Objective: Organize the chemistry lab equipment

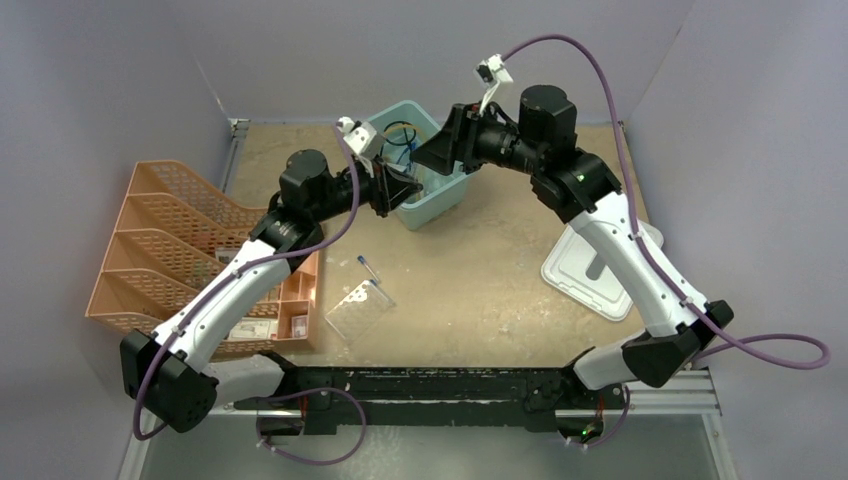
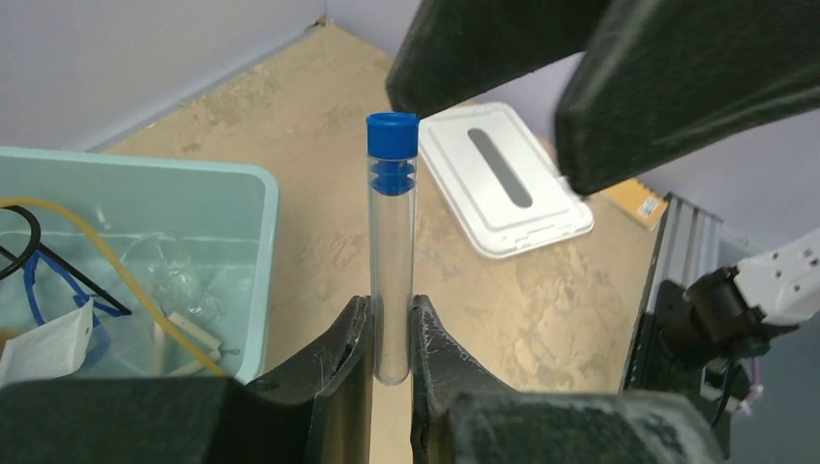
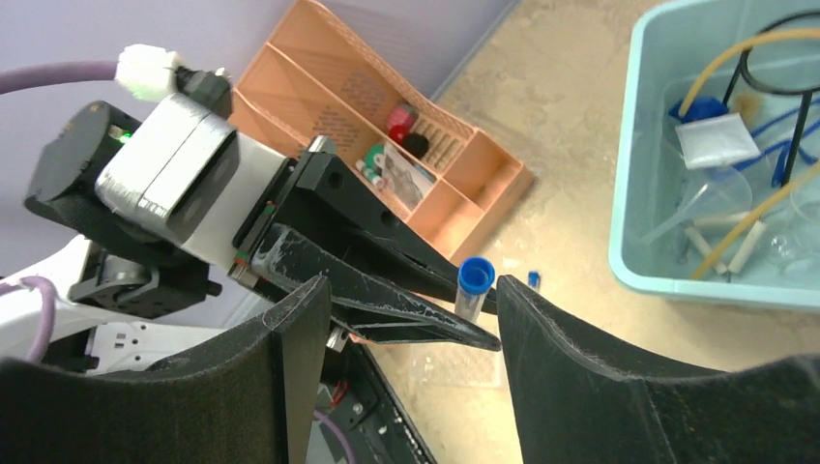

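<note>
Beside the teal bin (image 2: 263,232), above the table (image 2: 309,116), the left gripper (image 2: 392,338) is clamped on the lower end of a blue-capped tube (image 2: 392,242), held upright. Right gripper (image 3: 411,295) stands spread wide, fingers (image 3: 580,387) either side of the tube's cap. It does not yet grip the tube.

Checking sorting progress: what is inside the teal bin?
The teal bin holds amber tubing, a black ring stand, blue-framed glasses and a white packet; what lies beneath them is covered.
</note>
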